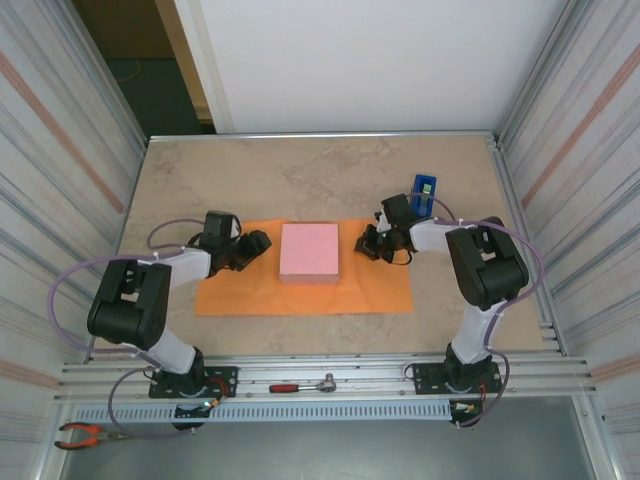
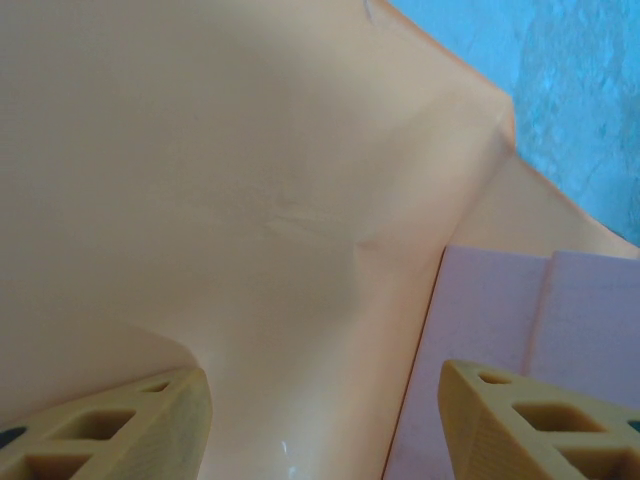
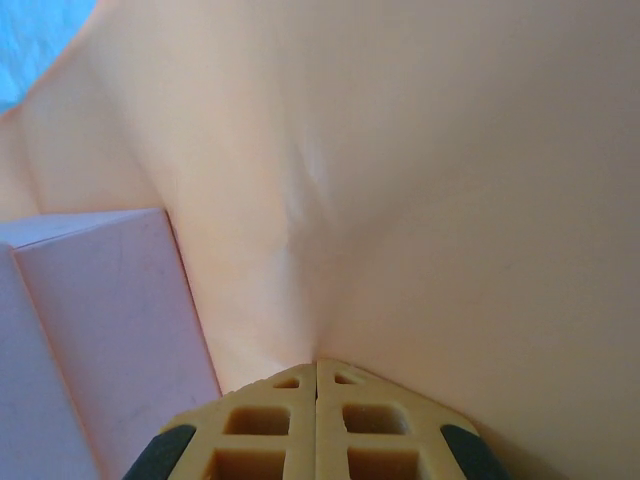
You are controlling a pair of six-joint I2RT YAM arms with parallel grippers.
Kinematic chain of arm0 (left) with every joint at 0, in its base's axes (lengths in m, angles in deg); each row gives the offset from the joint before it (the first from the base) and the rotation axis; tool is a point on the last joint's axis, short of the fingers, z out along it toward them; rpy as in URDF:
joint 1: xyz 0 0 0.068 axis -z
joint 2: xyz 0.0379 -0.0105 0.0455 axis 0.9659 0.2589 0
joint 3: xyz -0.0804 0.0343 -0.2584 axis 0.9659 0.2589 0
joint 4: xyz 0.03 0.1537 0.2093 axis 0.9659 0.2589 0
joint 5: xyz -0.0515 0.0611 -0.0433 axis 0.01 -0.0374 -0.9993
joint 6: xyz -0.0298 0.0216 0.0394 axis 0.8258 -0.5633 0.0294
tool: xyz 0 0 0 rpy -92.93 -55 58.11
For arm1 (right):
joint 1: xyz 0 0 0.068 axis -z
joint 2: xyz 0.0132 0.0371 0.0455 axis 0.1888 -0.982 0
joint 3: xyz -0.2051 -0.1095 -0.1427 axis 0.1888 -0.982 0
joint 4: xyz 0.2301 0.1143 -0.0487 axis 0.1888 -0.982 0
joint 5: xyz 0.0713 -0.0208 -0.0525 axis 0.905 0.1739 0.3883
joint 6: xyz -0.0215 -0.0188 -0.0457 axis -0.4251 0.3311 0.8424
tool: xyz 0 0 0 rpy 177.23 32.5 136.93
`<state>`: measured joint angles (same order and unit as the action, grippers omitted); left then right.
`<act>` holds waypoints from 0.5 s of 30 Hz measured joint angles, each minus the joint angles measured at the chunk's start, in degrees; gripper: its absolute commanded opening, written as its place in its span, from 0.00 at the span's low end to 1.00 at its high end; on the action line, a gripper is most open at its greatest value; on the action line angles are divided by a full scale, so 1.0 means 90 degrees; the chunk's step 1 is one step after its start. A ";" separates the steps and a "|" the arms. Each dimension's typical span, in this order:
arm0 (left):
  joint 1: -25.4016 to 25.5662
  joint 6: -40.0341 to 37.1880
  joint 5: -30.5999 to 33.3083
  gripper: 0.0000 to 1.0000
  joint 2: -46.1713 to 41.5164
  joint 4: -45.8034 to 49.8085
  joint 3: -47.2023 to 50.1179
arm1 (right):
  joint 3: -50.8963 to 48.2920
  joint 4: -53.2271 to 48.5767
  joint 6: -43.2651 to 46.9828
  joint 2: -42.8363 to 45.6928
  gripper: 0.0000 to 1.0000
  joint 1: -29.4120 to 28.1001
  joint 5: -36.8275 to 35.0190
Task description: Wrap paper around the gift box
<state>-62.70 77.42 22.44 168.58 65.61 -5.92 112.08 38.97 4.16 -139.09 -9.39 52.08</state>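
— Where is the box (image 1: 310, 250) now?

— It stands in the middle of the paper (image 1: 385, 292), which lies on the table (image 1: 330, 175). The paper sticks out to the left and to the right of the box, more to the left.

— And the left gripper (image 1: 258, 243)?

— It is just beside the left side of the box, low over the paper. Its jaws are open. In the left wrist view the paper is between the two fingers (image 2: 140, 425) and looks bent, with a small wrinkle.

— The right gripper (image 1: 365, 245)?

— It is near the right side of the box, over the paper. Its jaws are closed, the tips pressed together. In the right wrist view a crease in the paper runs up from the tips. Whether paper is pinched between them, I cannot tell.

— Anything else?

— A blue dispenser (image 1: 424, 192) stands behind the right gripper, off the paper.
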 measured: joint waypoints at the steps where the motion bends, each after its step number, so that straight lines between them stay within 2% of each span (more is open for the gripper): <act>1: -0.0046 -0.0061 0.0017 0.63 0.0085 0.0024 -0.0104 | 0.0143 -0.0002 0.0027 -0.0117 0.00 0.0068 0.0007; 11: -0.0267 -0.0896 0.0199 0.64 0.0911 0.0862 -0.1389 | 0.1260 -0.0049 0.0287 -0.0940 0.01 0.0505 0.0270; 14: -0.0374 -0.1192 0.0197 0.66 0.0911 0.1241 -0.1649 | 0.1275 -0.0136 0.0328 -0.0872 0.14 0.0534 0.0355; 15: -0.0403 -0.1297 0.0189 0.67 0.0869 0.1377 -0.1739 | 0.1258 -0.0199 0.0338 -0.0780 0.24 0.0529 0.0374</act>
<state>-66.33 65.75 24.14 176.41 78.01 -21.57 123.40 37.17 7.20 -146.11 -4.63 55.45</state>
